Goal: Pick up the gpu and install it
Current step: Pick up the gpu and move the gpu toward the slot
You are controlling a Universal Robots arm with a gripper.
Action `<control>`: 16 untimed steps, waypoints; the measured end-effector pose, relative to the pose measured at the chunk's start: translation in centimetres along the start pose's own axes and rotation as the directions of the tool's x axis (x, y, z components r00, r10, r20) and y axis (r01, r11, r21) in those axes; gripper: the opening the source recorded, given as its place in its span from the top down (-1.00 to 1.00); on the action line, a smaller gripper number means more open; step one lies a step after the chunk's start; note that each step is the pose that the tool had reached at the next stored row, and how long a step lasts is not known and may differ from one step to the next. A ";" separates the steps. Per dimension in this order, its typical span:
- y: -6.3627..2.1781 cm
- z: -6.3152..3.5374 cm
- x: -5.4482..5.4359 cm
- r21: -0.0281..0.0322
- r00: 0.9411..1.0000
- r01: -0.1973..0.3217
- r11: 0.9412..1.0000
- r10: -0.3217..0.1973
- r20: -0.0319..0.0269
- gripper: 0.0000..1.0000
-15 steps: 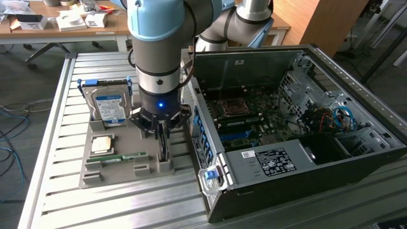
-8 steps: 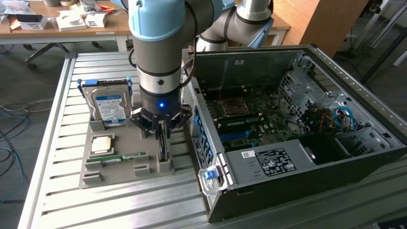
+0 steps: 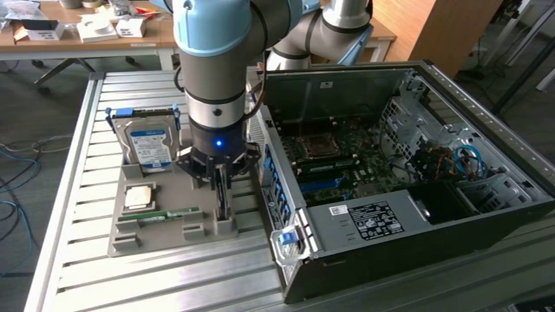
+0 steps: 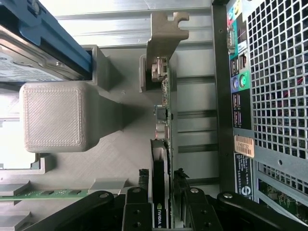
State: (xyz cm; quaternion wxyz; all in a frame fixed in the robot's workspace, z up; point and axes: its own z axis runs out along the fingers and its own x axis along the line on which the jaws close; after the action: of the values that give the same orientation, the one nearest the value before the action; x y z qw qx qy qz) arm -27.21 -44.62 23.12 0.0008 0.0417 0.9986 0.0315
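Right under the gripper stands the gpu, up on its long edge in a slot of the grey tray, and the hand is down over it. From the wrist, the gripper sits astride the gpu: one finger on each face and the jaws closed to about the card's thickness, so I'd call that clamped and not open. The card's metal bracket is at the end farthest from the fingers. This looks like the pick-up step, with the hand closed on the card and nothing lifted. Beside the hand on the tray are the hard drive on its edge and the green memory stick standing on edge in its slots. On the hand's other side, close by, the computer case lies open with its motherboard showing. A good grasp here calls for the jaws to close squarely on both faces, then a straight pull out of the slot with no twist.
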 end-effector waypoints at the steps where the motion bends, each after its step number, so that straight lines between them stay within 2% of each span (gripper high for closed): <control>1: 0.00 0.00 0.0 0.000 1.000 0.000 1.000 0.000 0.000 0.31; 13: 0.00 0.00 0.0 0.000 1.000 0.000 1.000 0.000 0.000 0.31; 14: 0.00 0.00 0.0 0.000 1.000 0.000 1.000 0.000 0.000 0.34; 15: 0.00 0.00 0.0 0.000 1.000 0.000 1.000 0.000 0.000 0.47; 16: 0.00 0.00 0.0 0.000 1.000 0.000 1.000 0.000 0.000 0.47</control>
State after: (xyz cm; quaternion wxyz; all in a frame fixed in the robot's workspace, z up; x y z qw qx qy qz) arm -27.22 -44.62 23.12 0.0008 0.0419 0.9986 0.0315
